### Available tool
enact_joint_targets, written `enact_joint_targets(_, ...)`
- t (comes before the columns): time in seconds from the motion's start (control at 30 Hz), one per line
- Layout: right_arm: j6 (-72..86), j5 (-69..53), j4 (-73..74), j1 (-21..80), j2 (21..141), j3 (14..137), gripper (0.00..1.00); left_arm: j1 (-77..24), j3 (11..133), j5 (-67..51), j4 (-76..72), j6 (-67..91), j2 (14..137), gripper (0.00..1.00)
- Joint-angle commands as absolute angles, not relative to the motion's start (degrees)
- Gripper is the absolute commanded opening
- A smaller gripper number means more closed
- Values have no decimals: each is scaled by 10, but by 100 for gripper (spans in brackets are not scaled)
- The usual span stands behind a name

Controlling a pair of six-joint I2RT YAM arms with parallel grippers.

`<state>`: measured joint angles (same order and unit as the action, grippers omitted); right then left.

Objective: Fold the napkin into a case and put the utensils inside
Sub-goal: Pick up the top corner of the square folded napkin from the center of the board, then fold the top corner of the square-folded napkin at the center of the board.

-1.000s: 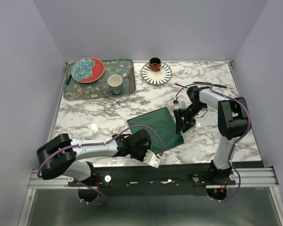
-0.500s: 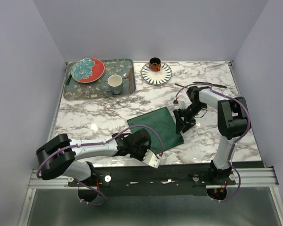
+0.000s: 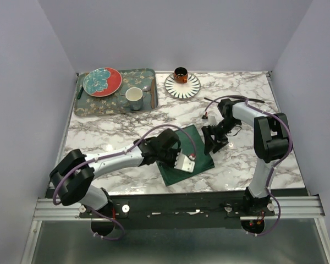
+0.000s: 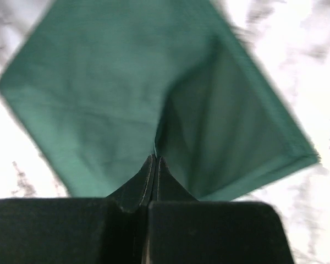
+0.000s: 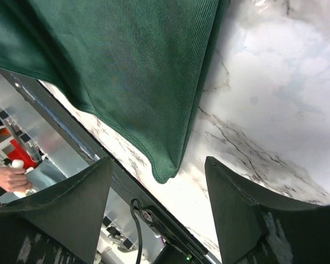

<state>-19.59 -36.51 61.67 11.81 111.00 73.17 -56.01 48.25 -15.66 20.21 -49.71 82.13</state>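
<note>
A dark green napkin [image 3: 198, 142] lay near the front middle of a marble table [image 3: 110, 137]. The left gripper [image 4: 154, 165] was closed tight on a pinch of the cloth, apparently to carry that part over for a fold. The right gripper [image 5: 158, 170] hovered with jaws spread wide over the napkin's right corner, seemingly ready to take that side

Bright, even light; left wrist view blurred
</note>
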Motion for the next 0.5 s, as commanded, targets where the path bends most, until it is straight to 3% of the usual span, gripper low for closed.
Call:
enact_joint_targets(0.0,-198,-357,626,108,1124,758,78,-512,569,-188,234,-514,872,0)
enact_joint_targets(0.07,-195,-355,625,101,1128,766,90,-498,608,-192,238,-515,903,0)
enact_joint_targets(0.1,-194,-354,625,98,1129,767,91,-490,621,-193,242,-517,916,0)
enact_joint_targets(0.47,-197,-364,628,72,1133,765,92,-454,769,-196,241,-507,1058,0)
